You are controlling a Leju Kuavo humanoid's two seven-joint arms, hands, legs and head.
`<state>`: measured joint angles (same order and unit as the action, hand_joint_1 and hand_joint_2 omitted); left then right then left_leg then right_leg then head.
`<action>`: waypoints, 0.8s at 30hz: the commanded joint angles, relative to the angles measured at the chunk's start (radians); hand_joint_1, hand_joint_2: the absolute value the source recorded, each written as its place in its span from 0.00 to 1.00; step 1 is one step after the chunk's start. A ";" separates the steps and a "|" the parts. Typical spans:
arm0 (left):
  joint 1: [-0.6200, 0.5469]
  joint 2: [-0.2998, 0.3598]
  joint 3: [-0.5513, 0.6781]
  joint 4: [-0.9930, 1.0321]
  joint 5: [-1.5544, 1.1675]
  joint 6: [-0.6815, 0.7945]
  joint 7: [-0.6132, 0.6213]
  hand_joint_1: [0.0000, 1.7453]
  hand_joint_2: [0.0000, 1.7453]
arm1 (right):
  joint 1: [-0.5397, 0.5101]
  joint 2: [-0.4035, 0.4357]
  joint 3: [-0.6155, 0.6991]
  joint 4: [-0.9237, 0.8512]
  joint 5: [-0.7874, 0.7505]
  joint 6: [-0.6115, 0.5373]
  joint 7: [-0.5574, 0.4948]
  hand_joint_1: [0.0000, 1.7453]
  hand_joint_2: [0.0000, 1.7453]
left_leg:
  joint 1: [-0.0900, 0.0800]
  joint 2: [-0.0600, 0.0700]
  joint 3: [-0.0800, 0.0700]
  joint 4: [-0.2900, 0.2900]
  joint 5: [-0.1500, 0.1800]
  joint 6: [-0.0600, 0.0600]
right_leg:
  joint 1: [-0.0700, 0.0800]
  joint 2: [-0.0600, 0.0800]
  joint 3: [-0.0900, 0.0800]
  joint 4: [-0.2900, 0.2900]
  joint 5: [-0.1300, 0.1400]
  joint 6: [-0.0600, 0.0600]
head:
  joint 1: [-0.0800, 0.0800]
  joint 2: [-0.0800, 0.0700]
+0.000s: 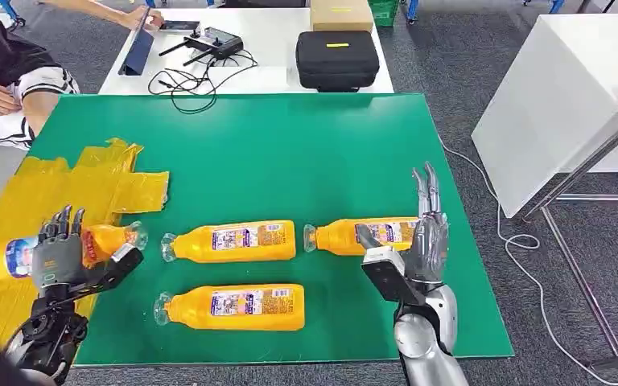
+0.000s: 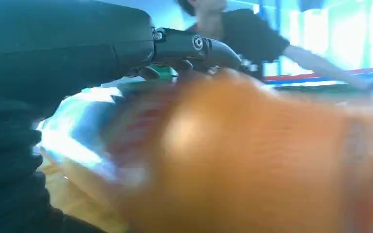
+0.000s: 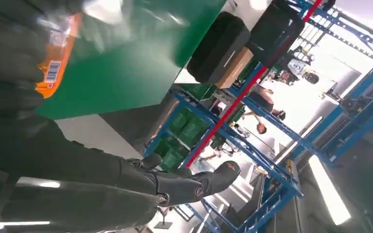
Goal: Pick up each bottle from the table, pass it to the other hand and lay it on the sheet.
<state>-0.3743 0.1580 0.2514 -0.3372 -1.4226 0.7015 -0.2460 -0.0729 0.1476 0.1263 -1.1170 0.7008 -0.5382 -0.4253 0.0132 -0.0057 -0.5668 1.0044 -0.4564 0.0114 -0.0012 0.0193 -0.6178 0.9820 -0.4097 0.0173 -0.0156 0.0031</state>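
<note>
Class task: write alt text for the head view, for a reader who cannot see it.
Four orange bottles lie on a green table: the left hand is open above one on the yellow sheet, while the right hand, fingers straight, hovers over another.

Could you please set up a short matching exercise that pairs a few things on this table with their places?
Things:
1. left hand
2. right hand
3. black case
4. yellow sheet

Places:
A. white table beyond the green mat
B. over the rightmost bottle
C. left edge of the green mat
D. open above a bottle on the sheet

Pairs: 1-D, 2-B, 3-A, 4-C
</note>
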 commanded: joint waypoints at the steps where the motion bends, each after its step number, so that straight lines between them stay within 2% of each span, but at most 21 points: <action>1: -0.035 -0.107 0.059 -0.001 0.014 -0.003 -0.073 0.00 1.00 | -0.035 -0.005 -0.039 0.052 0.004 -0.011 0.016 0.00 1.00 | -0.001 -0.001 0.005 -0.002 -0.001 0.001 | 0.000 -0.003 0.005 -0.001 -0.002 0.001 | 0.000 0.000; 4: -0.037 -0.106 -0.007 0.007 -0.045 -0.010 -0.143 0.00 1.00 | -0.020 -0.012 -0.049 0.042 0.007 -0.007 0.015 0.00 1.00 | -0.001 -0.004 0.006 -0.002 -0.001 0.001 | 0.000 -0.006 0.007 -0.002 -0.003 0.001 | 0.000 0.000; 8: -0.058 -0.092 -0.132 -0.014 -0.148 -0.125 -0.082 0.00 1.00 | -0.036 -0.016 -0.064 0.067 0.002 -0.007 0.006 0.00 1.00 | 0.000 -0.003 0.004 -0.001 -0.001 0.001 | 0.000 -0.005 0.004 -0.001 -0.002 0.001 | 0.000 0.000; 14: -0.063 -0.100 -0.147 -0.091 -0.088 -0.138 -0.135 0.00 1.00 | -0.033 -0.012 -0.070 0.068 0.010 -0.007 0.003 0.00 1.00 | 0.000 -0.003 0.005 -0.001 -0.001 0.000 | 0.001 -0.005 0.005 -0.001 -0.002 0.001 | 0.000 0.000; 15: -0.058 -0.106 -0.139 -0.108 -0.061 -0.128 -0.153 0.00 0.00 | -0.030 -0.011 -0.072 0.063 0.012 -0.008 0.004 0.00 1.00 | 0.000 -0.002 0.001 0.000 0.000 0.000 | 0.001 -0.003 0.002 -0.001 -0.001 0.000 | 0.000 0.000; 16: -0.053 -0.113 -0.124 -0.125 -0.024 -0.116 -0.178 0.00 0.00 | -0.028 -0.010 -0.073 0.058 0.013 -0.009 0.005 0.00 1.00 | 0.000 -0.002 0.003 0.000 -0.001 0.001 | 0.001 -0.004 0.004 -0.001 -0.002 0.001 | 0.000 0.000; 17: -0.047 -0.142 -0.057 -0.178 0.154 -0.111 -0.303 0.00 0.00 | -0.019 -0.010 -0.075 0.042 0.032 -0.024 0.013 0.00 1.00 | 0.000 -0.002 0.005 -0.001 -0.002 0.001 | 0.001 -0.005 0.006 -0.001 -0.002 0.001 | 0.000 0.000; 18: -0.036 -0.165 -0.013 -0.241 0.321 -0.165 -0.410 0.00 1.00 | -0.011 -0.014 -0.074 0.029 0.062 -0.036 0.026 0.00 1.00 | 0.000 -0.002 0.003 -0.001 -0.001 0.001 | 0.000 -0.004 0.004 -0.001 -0.002 0.001 | 0.000 0.000; 19: 0.000 -0.172 -0.036 -0.351 0.497 -0.276 -0.452 0.00 1.00 | -0.005 -0.020 -0.072 0.022 0.094 -0.050 0.039 0.00 1.00 | 0.000 -0.003 0.004 -0.001 -0.002 0.001 | 0.000 -0.005 0.005 -0.001 -0.003 0.001 | 0.000 0.000; 20: 0.094 -0.170 -0.126 -0.621 0.832 -0.517 -0.452 0.00 1.00 | -0.005 -0.040 -0.063 0.031 0.217 -0.101 0.083 0.00 1.00 | 0.000 -0.004 0.006 -0.001 -0.002 0.001 | 0.000 -0.006 0.007 -0.001 -0.003 0.001 | 0.000 0.000; 21: 0.149 -0.144 -0.165 -0.761 1.118 -0.604 -0.452 0.00 1.00 | -0.007 -0.051 -0.056 0.039 0.312 -0.110 0.127 0.00 1.00 | 0.000 -0.004 0.002 0.000 -0.002 0.001 | 0.001 -0.006 0.003 -0.001 -0.003 0.001 | 0.000 0.000; 22: 0.183 -0.130 -0.185 -0.844 1.194 -0.632 -0.452 0.00 1.00 | -0.010 -0.057 -0.053 0.045 0.370 -0.099 0.160 0.00 1.00 | 0.000 -0.003 0.004 0.000 -0.003 0.001 | 0.001 -0.006 0.005 -0.001 -0.004 0.001 | 0.000 0.000; 23: 0.230 -0.135 -0.181 -0.994 1.347 -0.744 -0.452 0.00 0.00 | -0.014 -0.072 -0.051 0.051 0.457 -0.059 0.210 0.00 1.00 | 0.000 0.000 0.002 0.000 -0.002 0.001 | 0.001 -0.001 0.001 -0.001 -0.002 0.001 | 0.000 0.000; 24: 0.259 -0.168 -0.126 -1.091 1.430 -0.866 -0.452 0.00 0.00 | -0.024 -0.085 -0.047 0.056 0.547 -0.012 0.256 0.00 1.00 | 0.001 0.002 0.003 0.001 -0.004 0.001 | 0.001 0.000 0.003 0.000 -0.003 0.001 | 0.000 0.000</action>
<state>-0.3298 0.0362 0.1572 -0.6594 -0.6695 0.2586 -0.6813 -0.0671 0.1373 0.0786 -1.1028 0.9070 -0.6179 -0.3504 0.0132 -0.0044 -0.5674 1.0047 -0.4569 0.0114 -0.0012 0.0205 -0.6190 0.9822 -0.4096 0.0175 -0.0160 0.0031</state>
